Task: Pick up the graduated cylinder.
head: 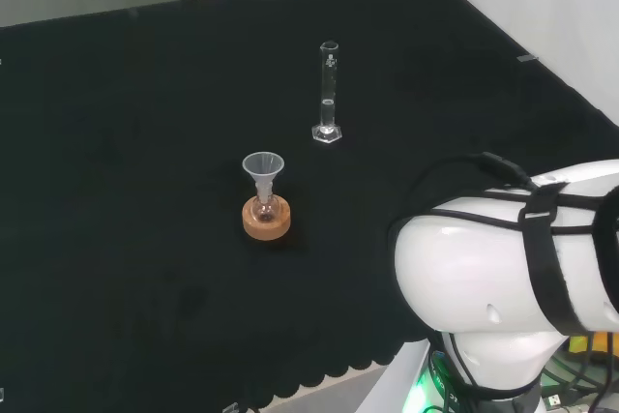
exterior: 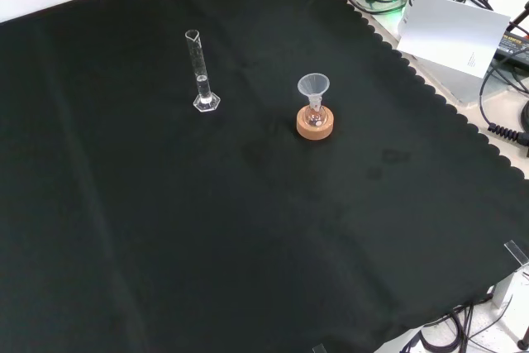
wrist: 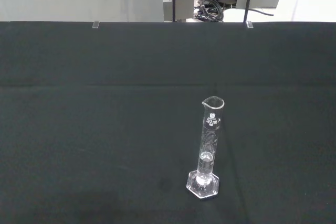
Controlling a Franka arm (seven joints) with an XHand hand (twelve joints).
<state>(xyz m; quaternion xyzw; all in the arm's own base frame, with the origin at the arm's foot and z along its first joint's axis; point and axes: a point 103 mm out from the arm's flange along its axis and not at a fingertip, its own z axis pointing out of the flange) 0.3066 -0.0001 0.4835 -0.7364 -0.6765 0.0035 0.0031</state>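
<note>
In the front view, your target, the graduated cylinder (exterior: pixel 201 76), stands upright on its hexagonal foot left of centre on the counter (exterior: pixel 165 237), untouched, with a little liquid low in the tube. Well apart to its right sits a small flask (exterior: pixel 314 121) on a cork ring (exterior: pixel 316 126), a funnel (exterior: pixel 313 87) in its neck. I cannot tell whether your hand is open or closed.

Your main risk is tipping: the cylinder is tall and narrow, so a finger striking it high would likely topple it and spill the liquid. Clear glass on black cloth also makes misjudging depth easy.
</note>
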